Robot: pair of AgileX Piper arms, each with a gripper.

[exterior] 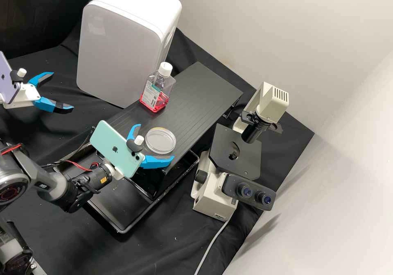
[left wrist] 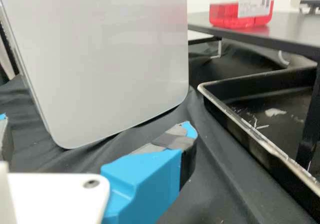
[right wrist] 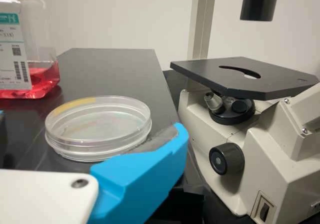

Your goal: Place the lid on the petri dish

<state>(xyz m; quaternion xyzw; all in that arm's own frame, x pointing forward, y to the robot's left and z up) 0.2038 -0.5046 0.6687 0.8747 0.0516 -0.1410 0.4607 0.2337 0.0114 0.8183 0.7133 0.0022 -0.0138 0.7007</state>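
Note:
A clear round petri dish (exterior: 161,140) (right wrist: 98,126) lies near the front edge of a black raised platform (exterior: 196,98); a clear lid seems to sit on it. My right gripper (exterior: 154,142) (right wrist: 90,130) is open, one blue finger (right wrist: 145,169) on each side of the dish, and grips nothing. Far to the left, my left gripper (exterior: 61,91) (left wrist: 95,129) hangs open and empty over the black cloth, in front of the white box (exterior: 123,41) (left wrist: 105,58).
A flask of red liquid (exterior: 157,88) (right wrist: 22,58) stands on the platform behind the dish. A black tray (exterior: 123,209) (left wrist: 250,129) sits under the platform. A white microscope (exterior: 237,160) (right wrist: 240,134) stands close on the right, its cable trailing forward.

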